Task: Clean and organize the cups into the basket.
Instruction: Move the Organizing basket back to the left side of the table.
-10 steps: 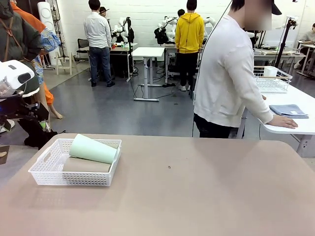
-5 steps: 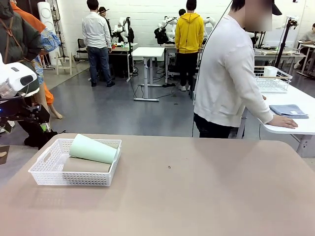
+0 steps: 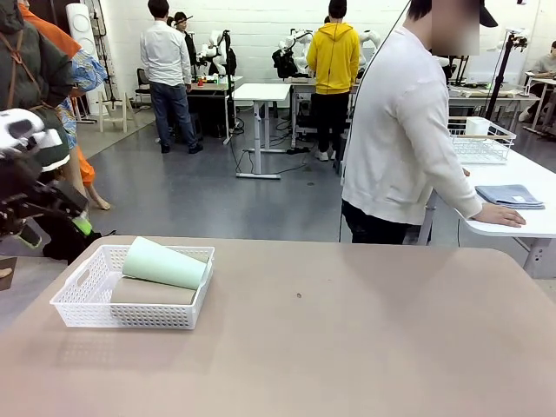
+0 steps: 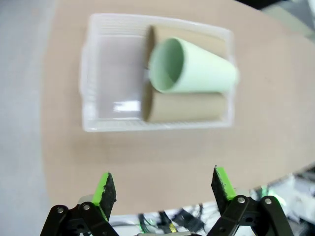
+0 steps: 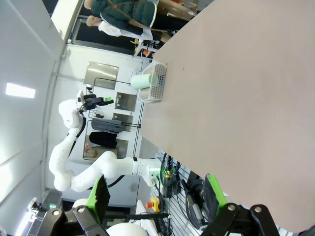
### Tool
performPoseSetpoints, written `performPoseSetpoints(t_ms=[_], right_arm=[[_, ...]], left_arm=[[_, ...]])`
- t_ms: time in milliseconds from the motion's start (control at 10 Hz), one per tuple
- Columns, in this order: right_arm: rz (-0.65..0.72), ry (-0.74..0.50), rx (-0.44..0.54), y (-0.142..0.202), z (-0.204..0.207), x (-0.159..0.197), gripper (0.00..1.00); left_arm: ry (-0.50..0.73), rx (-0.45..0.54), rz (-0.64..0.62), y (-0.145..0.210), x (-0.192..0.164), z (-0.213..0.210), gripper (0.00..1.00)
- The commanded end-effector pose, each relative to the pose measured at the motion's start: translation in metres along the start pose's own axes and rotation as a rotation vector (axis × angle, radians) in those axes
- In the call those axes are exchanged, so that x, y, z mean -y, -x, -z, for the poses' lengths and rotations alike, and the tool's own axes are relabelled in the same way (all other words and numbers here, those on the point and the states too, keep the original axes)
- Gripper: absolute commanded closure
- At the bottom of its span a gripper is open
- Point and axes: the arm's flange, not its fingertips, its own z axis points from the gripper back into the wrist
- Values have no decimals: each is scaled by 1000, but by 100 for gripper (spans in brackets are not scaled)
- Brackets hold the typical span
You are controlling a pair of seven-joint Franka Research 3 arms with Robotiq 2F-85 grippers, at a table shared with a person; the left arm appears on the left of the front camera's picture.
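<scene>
Your left gripper [image 4: 164, 189], jaws spread and empty, has drawn back over the last second, leaving the mint cup [image 4: 192, 66] atop two brown cups [image 4: 186, 106] in the white basket [image 4: 98, 123] ahead; the right gripper [image 5: 156, 199] hangs open, the task apparently done.
</scene>
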Motion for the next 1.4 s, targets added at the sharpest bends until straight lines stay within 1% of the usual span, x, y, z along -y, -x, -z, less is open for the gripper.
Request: performPoseSetpoints(t_ms=[0, 100, 200, 300, 400, 500, 600, 700, 900, 1200, 1300], right_arm=[[0, -2, -14, 2, 0, 0, 0], [0, -2, -14, 2, 0, 0, 0], [0, -2, -14, 2, 0, 0, 0], [0, -2, -14, 2, 0, 0, 0], [0, -2, -14, 2, 0, 0, 0], [0, -2, -14, 2, 0, 0, 0], [0, -2, -14, 2, 0, 0, 0], [0, -2, -14, 2, 0, 0, 0], [0, -2, -14, 2, 0, 0, 0], [0, -2, -14, 2, 0, 0, 0], [0, -2, -14, 2, 0, 0, 0]], left_arm=[[471, -356, 39, -6, -50, -52, 0], [586, -348, 60, -5, -73, -66, 0], [679, -310, 59, -3, -96, -73, 0], [726, -288, 46, 0, -117, -73, 0], [766, -291, 18, 3, -139, -72, 0], [834, -296, -32, 4, -166, -71, 0], [879, -285, -70, 7, -184, -65, 0], [901, -267, -104, 11, -196, -56, 0], [907, -187, -163, 22, -214, -48, 0], [942, -148, -225, 29, -240, -46, 0], [940, -145, -232, 27, -241, -49, 0]])
